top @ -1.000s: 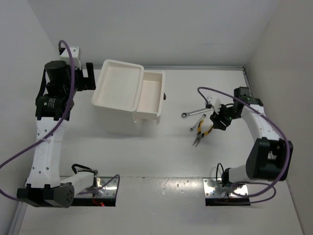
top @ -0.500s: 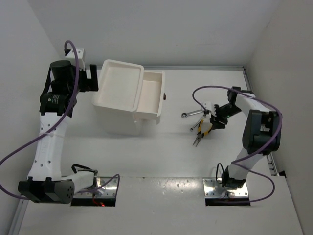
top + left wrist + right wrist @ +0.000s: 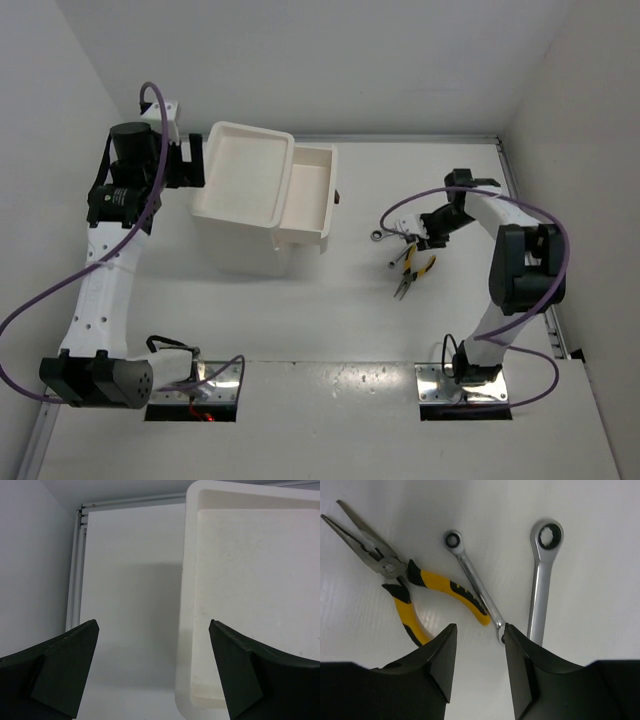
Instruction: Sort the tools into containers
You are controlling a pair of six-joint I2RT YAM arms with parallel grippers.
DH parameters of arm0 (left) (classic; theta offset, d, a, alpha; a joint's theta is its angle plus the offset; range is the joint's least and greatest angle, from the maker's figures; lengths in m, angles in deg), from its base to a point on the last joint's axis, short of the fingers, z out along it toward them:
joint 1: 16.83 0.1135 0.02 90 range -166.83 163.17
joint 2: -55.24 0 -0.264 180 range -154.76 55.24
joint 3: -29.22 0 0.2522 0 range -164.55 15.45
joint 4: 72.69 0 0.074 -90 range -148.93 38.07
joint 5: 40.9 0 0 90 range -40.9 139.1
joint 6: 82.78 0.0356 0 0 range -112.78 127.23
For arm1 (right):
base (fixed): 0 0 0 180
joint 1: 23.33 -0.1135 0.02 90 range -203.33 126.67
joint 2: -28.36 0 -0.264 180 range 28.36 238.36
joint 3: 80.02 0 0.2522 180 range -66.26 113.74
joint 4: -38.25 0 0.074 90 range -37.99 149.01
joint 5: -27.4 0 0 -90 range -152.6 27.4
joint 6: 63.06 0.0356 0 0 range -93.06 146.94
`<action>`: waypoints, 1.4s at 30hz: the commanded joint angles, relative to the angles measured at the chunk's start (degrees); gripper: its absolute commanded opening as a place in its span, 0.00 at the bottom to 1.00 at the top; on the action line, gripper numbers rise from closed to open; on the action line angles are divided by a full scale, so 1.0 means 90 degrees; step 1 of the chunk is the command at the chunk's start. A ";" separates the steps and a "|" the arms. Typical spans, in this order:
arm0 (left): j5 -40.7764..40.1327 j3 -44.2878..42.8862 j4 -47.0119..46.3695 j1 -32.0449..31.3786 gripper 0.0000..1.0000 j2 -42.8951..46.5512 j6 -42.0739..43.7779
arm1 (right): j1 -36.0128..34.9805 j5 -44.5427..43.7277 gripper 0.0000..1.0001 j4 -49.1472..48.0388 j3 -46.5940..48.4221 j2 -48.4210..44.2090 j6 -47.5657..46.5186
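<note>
- On the right half of the desk, the tools are partly covered by the right arm's wrist in the top view, and the two wrenches are hard to tell apart there.
- In the right wrist view, the shaft of the larger wrench is cut off behind one of the right fingers, and one yellow handle of the pliers is hidden at its end behind the other.
- The smaller wrench is laid between the pliers and the larger wrench. Its end is just beside a fingertip, and whether it is touched cannot be told.
- The right fingers are parted by a narrow gap and nothing is gripped.
- The right arm is raised from its near-right base, folded at the elbow by the right wall, and bent leftward so that the wrist is low over the tools.
- The white box is placed left of centre, with its tray on top and one drawer pulled out to the right. Any lower drawers are hidden from above.
- The left fingers are spread wide and nothing is held. They are hung over bare desk and the tray's left rim.
- The left arm is stretched far from its near-left base, with the wrist turned right toward the box.
</note>
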 commanded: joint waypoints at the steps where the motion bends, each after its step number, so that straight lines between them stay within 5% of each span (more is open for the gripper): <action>1: 0.0055 -0.0001 -0.0207 -0.0009 0.99 0.0049 -0.0004 | -0.0263 -0.0046 0.43 0.0187 -0.0144 -0.0037 -0.1097; 13: 0.0241 -0.0059 -0.0148 0.0313 0.99 -0.0010 -0.0004 | -0.0528 -0.0790 0.40 -0.0153 -0.0984 -0.0222 -0.2748; 42: 0.1139 0.0175 -0.0089 0.1289 0.99 -0.0313 0.0055 | -0.0899 -0.0868 0.48 -0.1013 -0.1189 0.0089 -0.3422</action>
